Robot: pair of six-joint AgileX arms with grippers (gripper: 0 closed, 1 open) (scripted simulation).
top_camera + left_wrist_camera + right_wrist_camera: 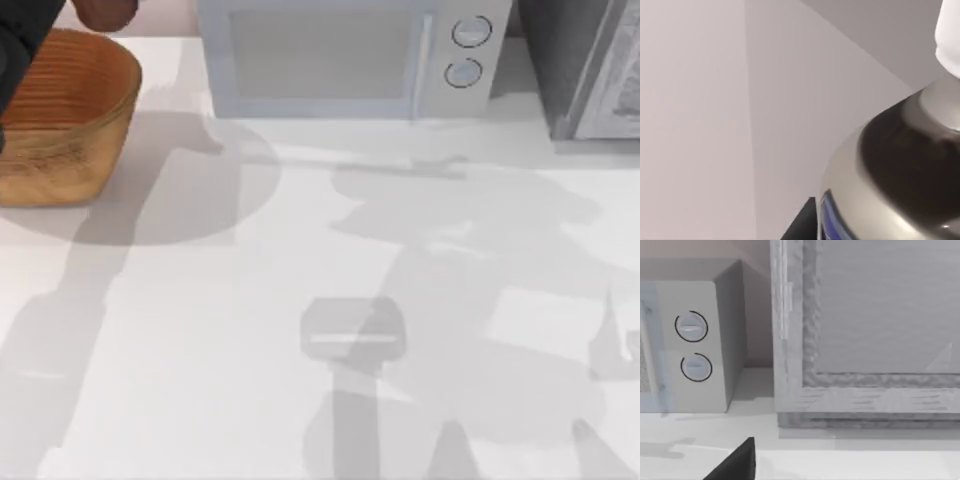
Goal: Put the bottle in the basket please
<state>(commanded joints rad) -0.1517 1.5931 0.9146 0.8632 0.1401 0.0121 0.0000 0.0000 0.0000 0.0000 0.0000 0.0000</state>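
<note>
While the small reddish-brown bottle with its white round cap (950,35) rode close against the left wrist camera, you could see that the carry was nearly finished and the drop was still to come. At the top view's far-left corner the dark left arm (15,50) reached over the large oval woven wicker basket (70,120), with a reddish-brown rounded shape, probably the bottle, showing at the upper edge just above the basket's rim. From that, you might judge the bottle was held above or just behind the basket and not yet inside it. Whether the left gripper's fingers were clenched on the bottle I could not tell, though the bottle's closeness to the wrist camera suggested a grasp. What remained for you was to bring it over the orange-brown interior, lower it and let go. Your right arm sat parked, its wrist camera facing the large grey framed cabinet on the white table (300,400).
</note>
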